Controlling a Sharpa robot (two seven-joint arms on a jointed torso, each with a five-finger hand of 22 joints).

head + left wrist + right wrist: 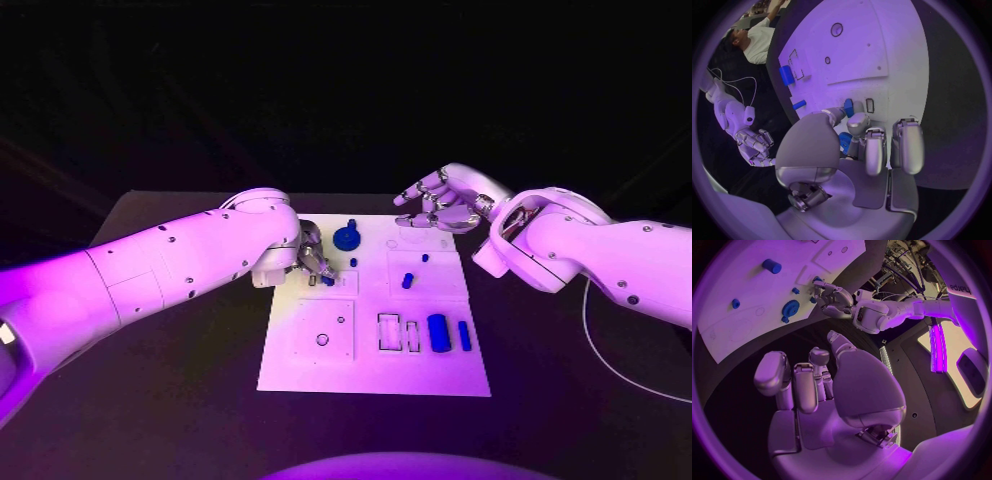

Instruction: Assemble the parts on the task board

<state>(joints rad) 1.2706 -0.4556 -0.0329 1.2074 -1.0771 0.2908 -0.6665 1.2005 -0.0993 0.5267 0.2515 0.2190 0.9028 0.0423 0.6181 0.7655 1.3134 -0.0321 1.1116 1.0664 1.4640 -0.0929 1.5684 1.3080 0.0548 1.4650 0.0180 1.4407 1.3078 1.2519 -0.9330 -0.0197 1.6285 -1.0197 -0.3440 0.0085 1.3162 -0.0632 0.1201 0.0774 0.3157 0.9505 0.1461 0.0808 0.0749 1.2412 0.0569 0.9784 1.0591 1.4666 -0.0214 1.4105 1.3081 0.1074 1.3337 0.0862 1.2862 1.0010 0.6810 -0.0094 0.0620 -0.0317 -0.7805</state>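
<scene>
The white task board (372,362) lies in the middle of the black table. My left hand (307,262) rests over the board's far left part and pinches a small blue part (845,143) between thumb and fingers. A round blue part (348,238) stands just beyond that hand, also visible as the round blue part (790,308). A small blue peg (408,280) sits mid-board. A thick blue block (438,332) and a slim blue bar (464,335) lie to the right of the empty slots. My right hand (440,205) hovers above the board's far edge, fingers loosely apart, holding nothing.
Empty rectangular slots (389,332) and a round hole (322,340) mark the board's near half. A thin white cable (599,345) curves over the table at the right. Bare black table surrounds the board.
</scene>
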